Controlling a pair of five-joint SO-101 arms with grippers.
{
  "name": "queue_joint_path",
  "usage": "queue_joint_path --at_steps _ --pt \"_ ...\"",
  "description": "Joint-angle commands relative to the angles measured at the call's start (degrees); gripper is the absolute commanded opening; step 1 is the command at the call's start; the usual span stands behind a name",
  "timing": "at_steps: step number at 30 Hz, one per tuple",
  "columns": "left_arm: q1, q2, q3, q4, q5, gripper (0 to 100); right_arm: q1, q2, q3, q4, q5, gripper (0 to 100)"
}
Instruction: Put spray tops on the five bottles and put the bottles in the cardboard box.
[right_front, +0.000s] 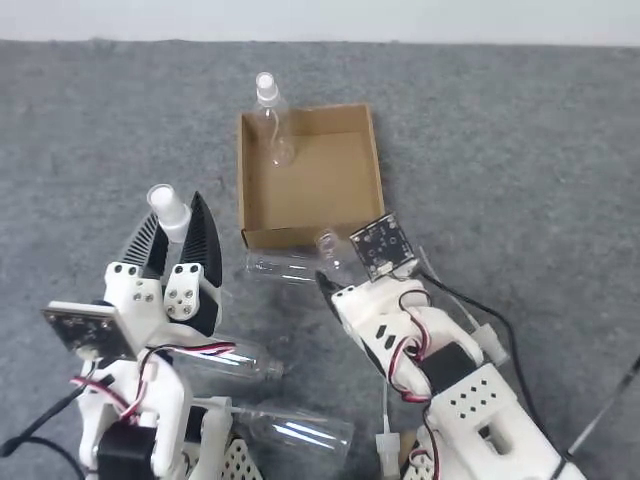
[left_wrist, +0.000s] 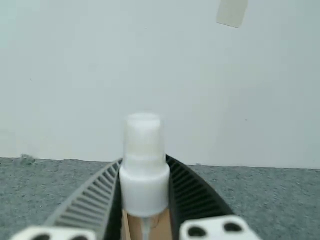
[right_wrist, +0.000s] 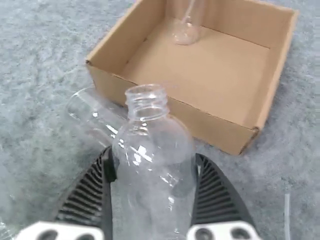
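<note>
A: Your left tool pinches a spray top by its collar, with the thin tube hanging below. Your right tool is clamped on an open bottle, held upright just in front of the cardboard box.

B: In the high view the two are well apart, so you have a long carry ahead. That tube has to find a narrow neck. Come in tilted and I reckon it catches the rim and bends, or twists the top askew in your grip.

A: Watch the clear plastic too. It looks slick and thin-walled. Press down hard and the bottle may slide through your right tool or tip over.

B: Mind the spare bottle lying on the bench just beside the box's front wall, close to the one you hold. Lower your right arm carelessly and you likely send it rolling.

A: One capped bottle leans in the box's far corner, its top poking past the wall. Drop the next one in roughly and you could knock it out.
</note>
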Motion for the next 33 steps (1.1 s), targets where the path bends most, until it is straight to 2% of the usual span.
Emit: queue_joint_path --at_steps 1,11,16,19,24,33 --pt "0.0 -1.23 -0.66 -3.87 0.62 1 -1.36 -1.63 0.79 -1.8 -0.26 0.9" --pt "-0.35 -1.23 -1.27 -4.31 2.99 1 -4.26 -1.63 0.7 -1.98 -0.26 0.9" --pt "-0.44 -1.23 -2.24 -4.31 2.99 1 -4.53 -1.63 1.85 -8.66 -0.26 0.9" --pt "-0.44 -1.23 -2.24 -4.22 3.08 1 -7.08 -1.63 3.25 -12.09 -0.18 0.7" --pt "-0.44 -1.23 -2.24 -4.22 3.08 1 -11.38 -1.63 5.01 -13.93 5.45 0.7" --pt "-0.44 -1.32 -2.33 -4.22 3.08 1 -15.25 -1.63 7.3 -17.01 6.33 0.7"
